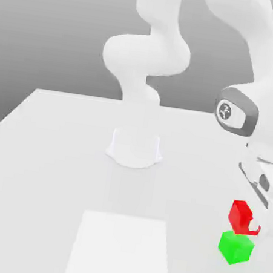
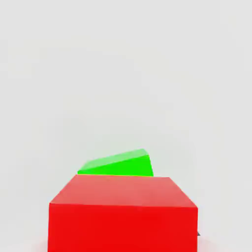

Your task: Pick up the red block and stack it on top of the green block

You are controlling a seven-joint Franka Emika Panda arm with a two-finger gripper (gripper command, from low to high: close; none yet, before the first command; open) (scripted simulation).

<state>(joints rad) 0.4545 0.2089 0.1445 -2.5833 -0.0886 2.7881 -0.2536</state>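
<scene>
Gripper pinching the red block, jaws pressed tight on its sides, and it hangs off the tabletop at the exterior view's right! Directly beneath sits the green block, resting on the tabletop. From the hand view, red block looms large, green block peeking past its far edge.

- The arm runs off the exterior view's top and right edges, its upper links partly unseen.
- The gripper is largely cut by the right edge; one white fingertip overlaps the red block.
- In the hand view, the red block runs past the picture's edge and covers most of the green block.
</scene>
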